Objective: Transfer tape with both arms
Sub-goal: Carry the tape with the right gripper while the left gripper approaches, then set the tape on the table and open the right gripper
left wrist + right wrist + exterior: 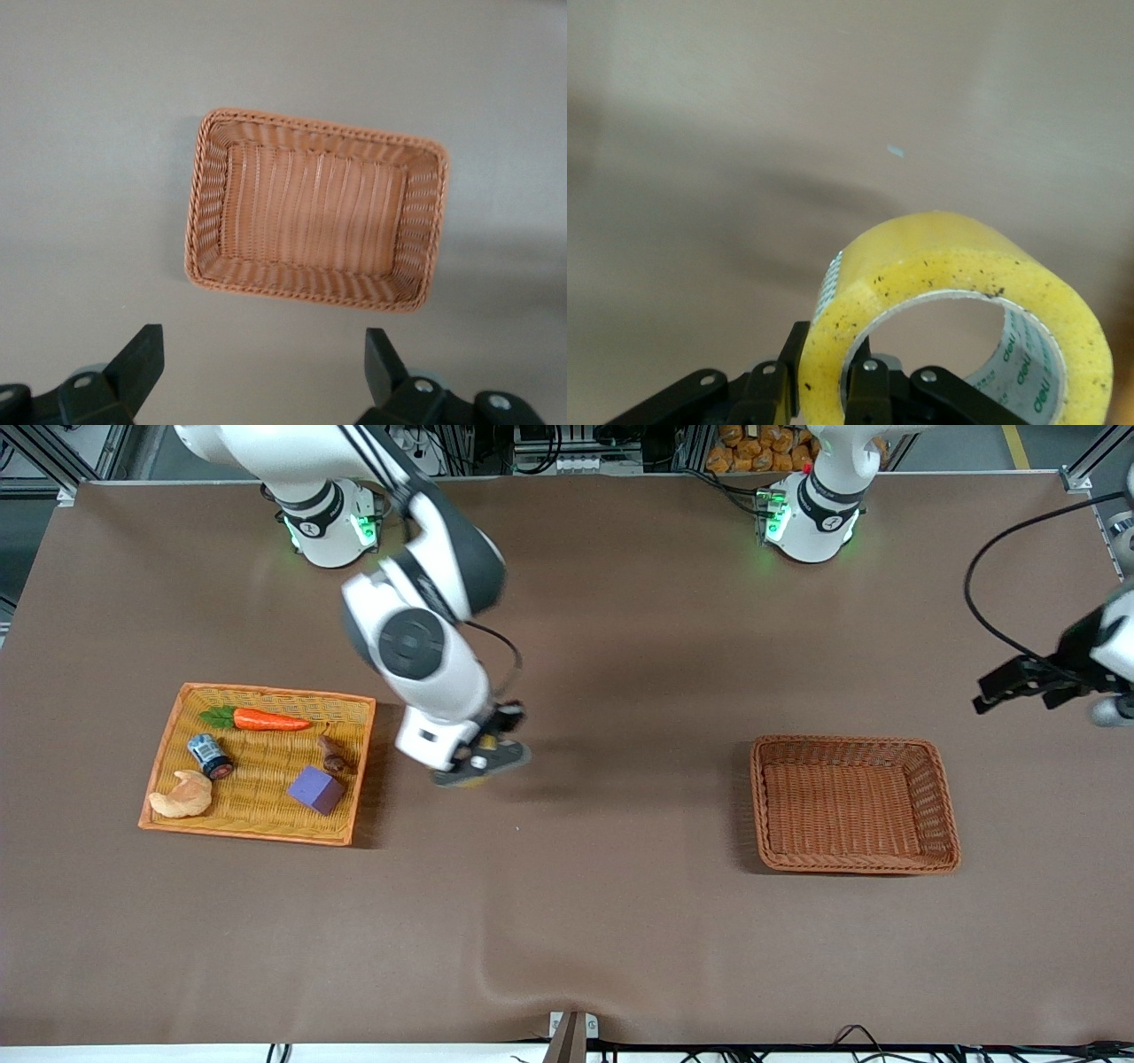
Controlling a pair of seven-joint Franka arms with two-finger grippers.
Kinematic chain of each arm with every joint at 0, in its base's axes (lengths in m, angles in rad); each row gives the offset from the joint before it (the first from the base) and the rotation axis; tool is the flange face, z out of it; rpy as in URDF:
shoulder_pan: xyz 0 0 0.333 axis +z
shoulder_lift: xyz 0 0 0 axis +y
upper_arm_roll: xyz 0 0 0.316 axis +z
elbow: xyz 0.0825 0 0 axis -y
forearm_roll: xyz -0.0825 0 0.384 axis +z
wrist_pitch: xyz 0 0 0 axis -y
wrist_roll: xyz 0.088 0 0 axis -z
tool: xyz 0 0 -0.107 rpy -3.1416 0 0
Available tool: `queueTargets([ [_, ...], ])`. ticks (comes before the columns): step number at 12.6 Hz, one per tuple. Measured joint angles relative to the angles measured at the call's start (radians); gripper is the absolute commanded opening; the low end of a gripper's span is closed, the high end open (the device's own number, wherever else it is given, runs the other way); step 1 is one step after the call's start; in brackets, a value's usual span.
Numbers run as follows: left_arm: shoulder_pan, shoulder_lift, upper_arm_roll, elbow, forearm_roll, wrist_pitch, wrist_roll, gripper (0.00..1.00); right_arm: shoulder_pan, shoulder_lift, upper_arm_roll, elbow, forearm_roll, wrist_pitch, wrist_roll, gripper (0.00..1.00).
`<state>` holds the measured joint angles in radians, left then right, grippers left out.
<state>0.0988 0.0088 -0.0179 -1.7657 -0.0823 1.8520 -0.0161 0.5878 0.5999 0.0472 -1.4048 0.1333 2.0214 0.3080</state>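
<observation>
The tape (957, 301) is clamped through its wall by the right claw (483, 766) over bare tabletop (620, 921) between the trays, while the left claw (266, 372), jaws apart, moves high up near the empty basket (941, 802); handover and delivery remain undone.

Both arms are glossy white shells with rounded links and black bands at the joints. The right arm (416, 638) carries a wide dark grey joint section and a round dark cap on its wrist link, with a thin black cable looping beside it. Each base is a white drum ringed in black, bearing a small dark mark and glowing green lights. The right tool (483, 766) is black with small silver screw heads on its finger mounts. The left tool (1019, 682) is black too, angular, fed by a long black cable; its fingers (142, 359) are matt black wedges with pale round screws
</observation>
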Motion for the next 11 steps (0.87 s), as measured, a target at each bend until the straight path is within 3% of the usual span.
queueTargets([
  [3, -0.037, 0.094, -0.027, 0.045, -0.015, 0.001, -0.063, 1.00, 0.069, 0.195, -0.001, 0.094, 0.044, 0.171, 0.105, 0.00],
  [5, -0.108, 0.155, -0.041, 0.077, -0.015, 0.002, -0.156, 1.00, 0.138, 0.294, -0.002, 0.192, 0.044, 0.195, 0.219, 0.00],
  [9, -0.242, 0.238, -0.047, 0.109, -0.015, 0.002, -0.259, 1.00, 0.228, 0.351, -0.009, 0.269, 0.044, 0.192, 0.322, 0.03],
  [10, -0.283, 0.269, -0.048, 0.110, -0.015, 0.007, -0.263, 1.00, 0.229, 0.351, -0.013, 0.269, 0.044, 0.191, 0.329, 0.09],
  [11, -0.320, 0.308, -0.048, 0.116, -0.016, 0.024, -0.268, 1.00, 0.224, 0.351, -0.022, 0.269, 0.044, 0.189, 0.329, 0.30],
])
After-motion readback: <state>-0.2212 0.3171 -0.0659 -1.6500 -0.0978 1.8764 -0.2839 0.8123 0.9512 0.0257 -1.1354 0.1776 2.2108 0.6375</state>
